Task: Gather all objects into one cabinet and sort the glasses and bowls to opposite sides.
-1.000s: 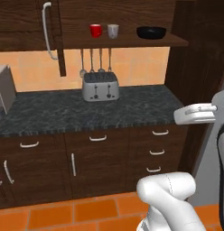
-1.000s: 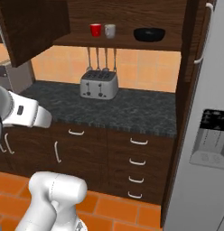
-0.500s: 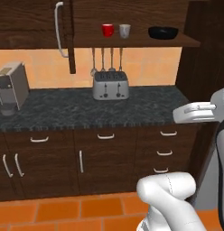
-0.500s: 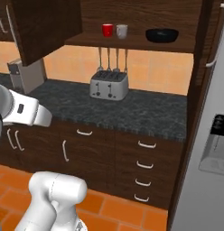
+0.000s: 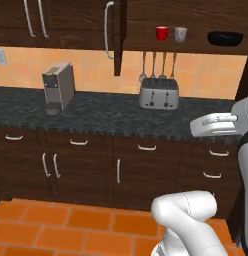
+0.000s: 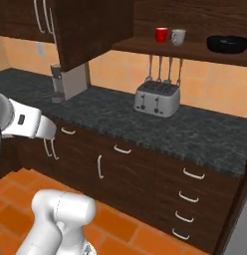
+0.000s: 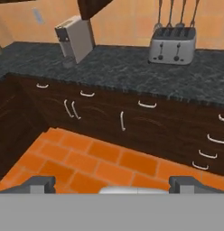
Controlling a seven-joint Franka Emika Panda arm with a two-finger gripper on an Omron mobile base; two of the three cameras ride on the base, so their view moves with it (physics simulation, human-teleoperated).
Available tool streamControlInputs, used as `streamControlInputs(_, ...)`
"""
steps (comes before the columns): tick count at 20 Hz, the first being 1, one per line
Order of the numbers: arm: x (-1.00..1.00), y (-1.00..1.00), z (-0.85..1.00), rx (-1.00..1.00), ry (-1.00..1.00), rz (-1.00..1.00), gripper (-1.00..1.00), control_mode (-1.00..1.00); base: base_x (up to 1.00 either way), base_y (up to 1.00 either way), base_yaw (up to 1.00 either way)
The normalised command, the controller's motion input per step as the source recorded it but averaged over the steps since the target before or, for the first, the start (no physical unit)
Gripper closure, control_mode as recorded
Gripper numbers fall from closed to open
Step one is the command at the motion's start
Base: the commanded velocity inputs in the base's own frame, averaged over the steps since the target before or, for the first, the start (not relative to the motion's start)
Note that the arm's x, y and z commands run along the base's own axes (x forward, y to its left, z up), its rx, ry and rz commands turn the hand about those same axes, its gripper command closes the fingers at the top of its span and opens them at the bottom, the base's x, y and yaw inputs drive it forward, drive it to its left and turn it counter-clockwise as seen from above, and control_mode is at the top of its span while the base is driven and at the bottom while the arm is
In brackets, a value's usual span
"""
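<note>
On the open dark-wood cabinet shelf (image 5: 196,46) we see glossy red mug (image 5: 161,33), off-white mug (image 5: 180,34) in the middle, glossy black bowl (image 5: 225,38) right | gripper (image 7: 113,184) jaws wide, empty | we judge remaining mug uncollected

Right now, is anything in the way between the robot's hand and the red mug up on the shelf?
Nothing blocks it: the red mug stands on the open shelf above the toaster. But the open gripper points forward at the lower cabinets, far off.

Dark speckled worktop (image 5: 101,116) over dark brown drawers (image 6: 190,196), orange tile floor (image 7: 93,164), peach tiled wall (image 5: 26,67), a silver toaster (image 5: 158,93) and a coffee machine (image 5: 58,87) near the back edge.
</note>
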Motion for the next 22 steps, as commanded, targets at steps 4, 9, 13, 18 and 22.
streamControlInputs(4, 0.00, 0.00, 0.00, 0.00, 0.00, 0.00, -1.00, 1.00, 0.00, 0.36, 0.46)
streamControlInputs(9, 0.00, 0.00, 0.00, 0.00, 0.00, 0.00, -1.00, 1.00, 0.00, 0.37, 0.49)
streamControlInputs(13, 0.00, 0.00, 0.00, 0.00, 0.00, 0.00, -1.00, 1.00, 0.00, 0.41, 0.54)
streamControlInputs(18, 0.00, 0.00, 0.00, 0.00, 0.00, 0.00, -1.00, 1.00, 0.00, 0.43, 0.59)
streamControlInputs(22, 0.00, 0.00, 0.00, 0.00, 0.00, 0.00, -1.00, 1.00, 0.00, 0.39, 0.62)
